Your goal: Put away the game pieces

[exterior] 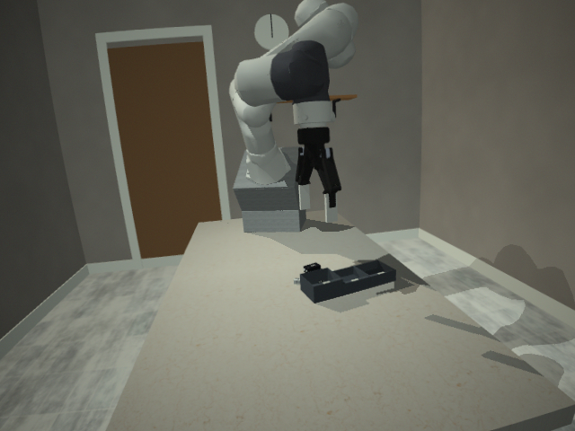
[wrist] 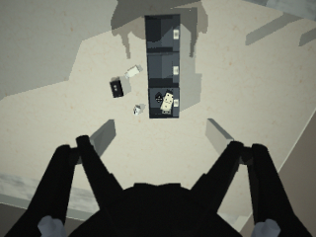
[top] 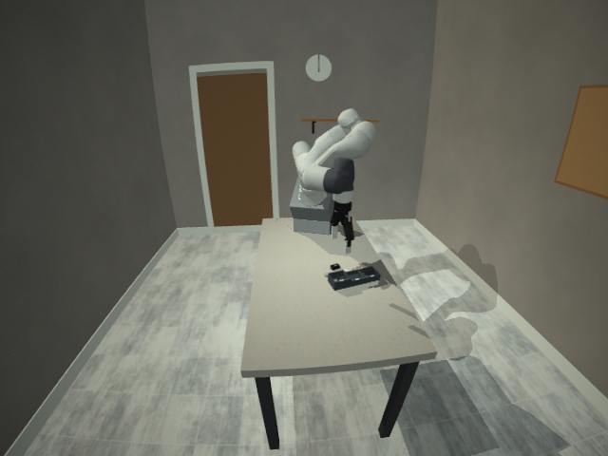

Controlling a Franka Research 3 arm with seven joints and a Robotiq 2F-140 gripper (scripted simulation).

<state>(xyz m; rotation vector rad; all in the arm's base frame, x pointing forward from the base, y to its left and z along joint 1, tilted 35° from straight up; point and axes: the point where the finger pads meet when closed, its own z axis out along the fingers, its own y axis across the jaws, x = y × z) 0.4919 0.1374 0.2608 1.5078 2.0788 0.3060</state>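
Black and spread to their widest, the jaws of the gripper (wrist: 160, 143) hold nothing and hang high above the table (exterior: 241, 352), back toward the robot's base. Seen from the wrist, the near compartment of the dark three-part bin (wrist: 163, 66) already holds a black die (wrist: 158, 98) and a pale domino-like tile (wrist: 167, 103), so that end is presumably the one marked E, though the small labels are too small to read. Left of the bin, three things lie on the table: a small pale piece (wrist: 138, 109) just beside the near compartment, a black block (wrist: 117, 88) further left, and a white piece (wrist: 131, 72) beyond it, near the middle compartment. None can be identified for certain at this size. The step in hand appears to be checking whether any game piece is left outside; doing it well means judging each small item before descending, since everything that is not a game piece must stay on the table. If one more is fetched, the fingers should come straight down astride it, well apart from the bin wall so the bin is not nudged, and release low over the near compartment.
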